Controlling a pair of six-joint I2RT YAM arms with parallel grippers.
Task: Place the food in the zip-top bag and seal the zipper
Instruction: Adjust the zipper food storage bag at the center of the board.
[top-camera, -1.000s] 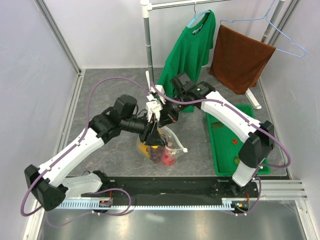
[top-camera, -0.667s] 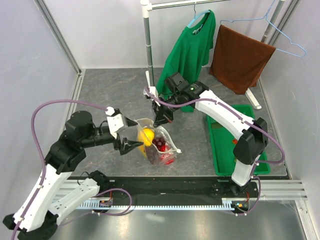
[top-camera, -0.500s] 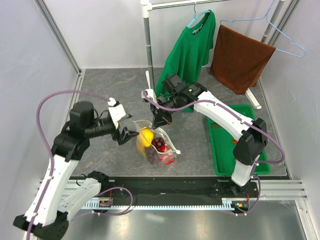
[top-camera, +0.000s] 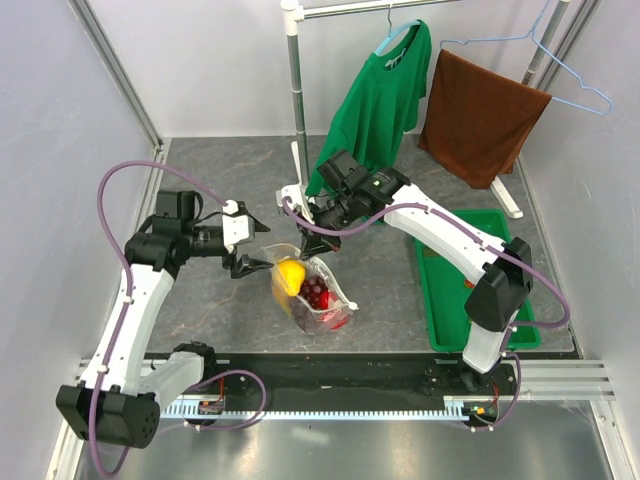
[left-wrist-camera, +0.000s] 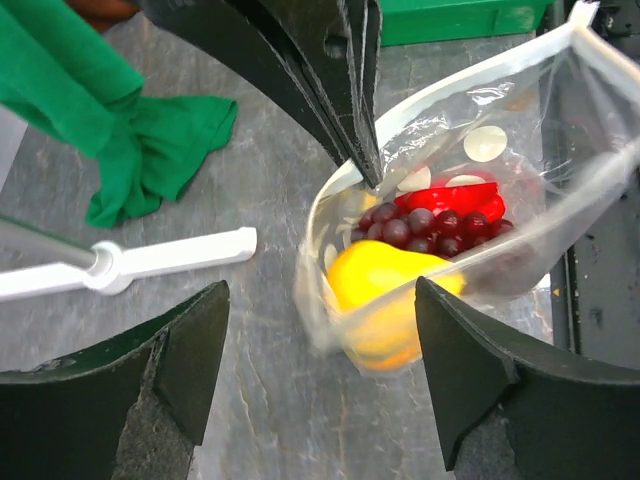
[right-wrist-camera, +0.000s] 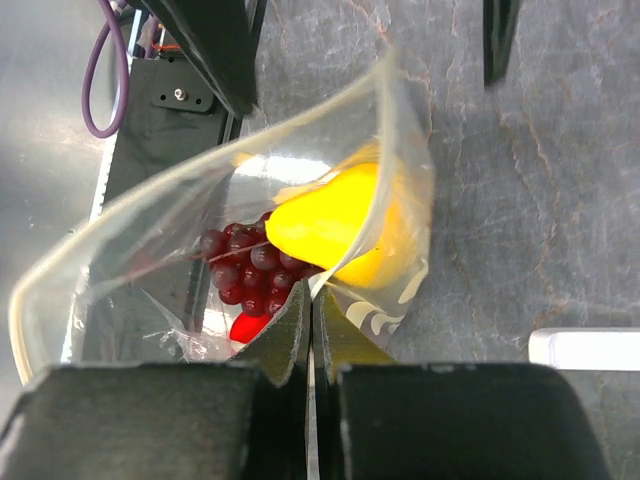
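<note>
The zip-top bag (top-camera: 318, 298) lies open-mouthed at mid-table, clear with white dots. Inside are the yellow mango (top-camera: 290, 274), the purple grape bunch (top-camera: 318, 292) and the red pepper (top-camera: 337, 320). My right gripper (top-camera: 320, 244) is shut on the bag's mouth edge by the zipper (right-wrist-camera: 200, 165), holding it raised; the pinch shows in the right wrist view (right-wrist-camera: 312, 300). My left gripper (top-camera: 256, 266) is open and empty just left of the bag. In its view (left-wrist-camera: 320, 390) the mango (left-wrist-camera: 385, 300), grapes (left-wrist-camera: 430, 225) and pepper (left-wrist-camera: 465, 195) show between its fingers.
A green tray (top-camera: 440, 300) lies at the right. A clothes rack pole (top-camera: 295, 80) stands behind the bag with a green shirt (top-camera: 385, 90) and a brown towel (top-camera: 480, 115). Its white foot (left-wrist-camera: 170, 255) lies behind the bag.
My left gripper has drawn back from the bag to its left and stands open. My right gripper keeps its hold on the bag's edge; the bag has shifted slightly.
</note>
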